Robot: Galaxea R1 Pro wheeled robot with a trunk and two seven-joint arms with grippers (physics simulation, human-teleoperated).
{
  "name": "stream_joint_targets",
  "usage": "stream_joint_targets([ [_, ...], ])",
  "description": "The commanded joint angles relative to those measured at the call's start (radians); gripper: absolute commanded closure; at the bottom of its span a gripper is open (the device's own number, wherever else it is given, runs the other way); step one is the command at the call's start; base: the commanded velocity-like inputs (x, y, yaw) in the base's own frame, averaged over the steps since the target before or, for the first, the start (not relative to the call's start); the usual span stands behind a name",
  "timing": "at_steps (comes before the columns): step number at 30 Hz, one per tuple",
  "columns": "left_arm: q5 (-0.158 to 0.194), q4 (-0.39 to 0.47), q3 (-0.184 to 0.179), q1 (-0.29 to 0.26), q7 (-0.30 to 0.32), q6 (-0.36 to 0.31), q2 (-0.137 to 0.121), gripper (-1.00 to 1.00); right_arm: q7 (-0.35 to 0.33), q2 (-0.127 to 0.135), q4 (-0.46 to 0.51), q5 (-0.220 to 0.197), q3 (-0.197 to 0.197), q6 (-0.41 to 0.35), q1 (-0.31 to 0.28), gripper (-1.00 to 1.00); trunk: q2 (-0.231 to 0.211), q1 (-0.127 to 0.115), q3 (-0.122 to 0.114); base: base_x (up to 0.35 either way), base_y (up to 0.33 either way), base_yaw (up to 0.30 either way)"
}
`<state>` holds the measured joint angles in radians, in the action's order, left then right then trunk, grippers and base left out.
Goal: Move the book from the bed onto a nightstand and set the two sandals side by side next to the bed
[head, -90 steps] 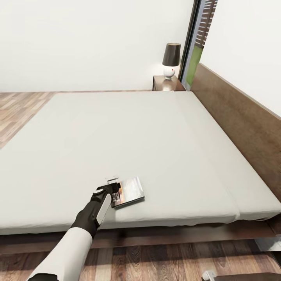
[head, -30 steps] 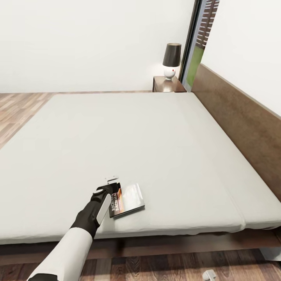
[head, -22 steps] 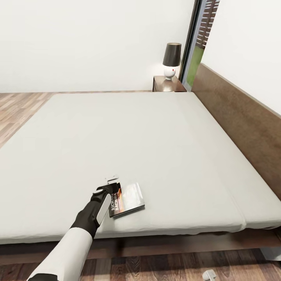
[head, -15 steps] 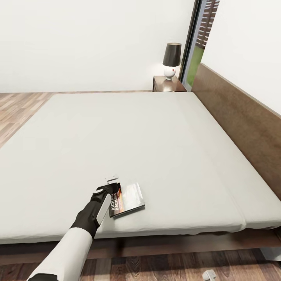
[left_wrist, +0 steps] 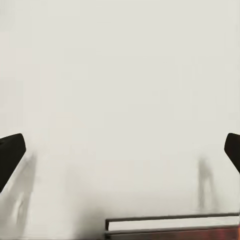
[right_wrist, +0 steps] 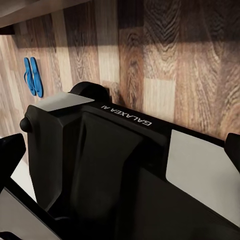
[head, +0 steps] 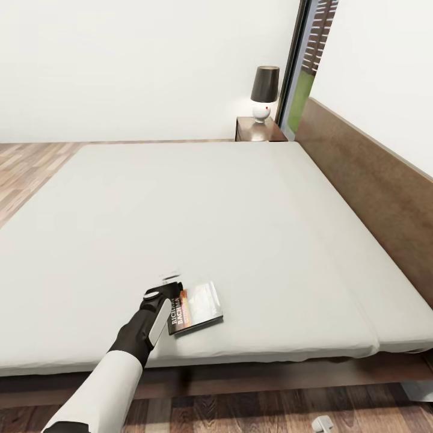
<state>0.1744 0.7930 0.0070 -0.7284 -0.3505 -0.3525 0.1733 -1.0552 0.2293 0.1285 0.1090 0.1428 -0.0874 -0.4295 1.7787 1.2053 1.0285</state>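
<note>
The book [head: 196, 307], a thin paperback with a dark cover, an orange band and white lettering, lies flat on the off-white bed [head: 228, 222] near its front edge. My left gripper [head: 173, 286] sits low at the book's lettered edge. In the left wrist view its fingertips [left_wrist: 10, 157] stand far apart, open over the mattress, with the book's edge [left_wrist: 170, 226] just ahead. A nightstand [head: 258, 129] stands at the bed's far corner. The two blue sandals [right_wrist: 33, 75] lie side by side on the plank floor. My right gripper [right_wrist: 120, 147] hangs open over my own base.
A lamp [head: 263, 93] with a dark shade stands on the nightstand. The brown headboard [head: 373, 192] runs along the bed's right side, with a tall window [head: 304, 66] behind it. Wood floor [head: 30, 168] shows at the far left and in front of the bed.
The head view shifted slightly since the oldest frame. In the last half second my left gripper has sunk a little toward the mattress beside the book. The book lies still.
</note>
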Motion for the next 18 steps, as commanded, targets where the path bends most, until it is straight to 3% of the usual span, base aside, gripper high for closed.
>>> stream_joint_targets([
  [1,0.009,0.002,0.001,0.0,-0.02,-0.003,0.001,-1.0,-0.005,0.0,0.002,0.009,0.009,-0.01,0.0,-1.0,0.0,0.0,0.001,0.0,0.0,0.0],
  [18,0.011,0.002,0.001,0.0,-0.039,0.004,0.001,-1.0,-0.005,0.0,0.002,0.009,0.009,-0.009,0.0,-1.0,0.0,0.0,0.001,0.0,0.0,0.0],
])
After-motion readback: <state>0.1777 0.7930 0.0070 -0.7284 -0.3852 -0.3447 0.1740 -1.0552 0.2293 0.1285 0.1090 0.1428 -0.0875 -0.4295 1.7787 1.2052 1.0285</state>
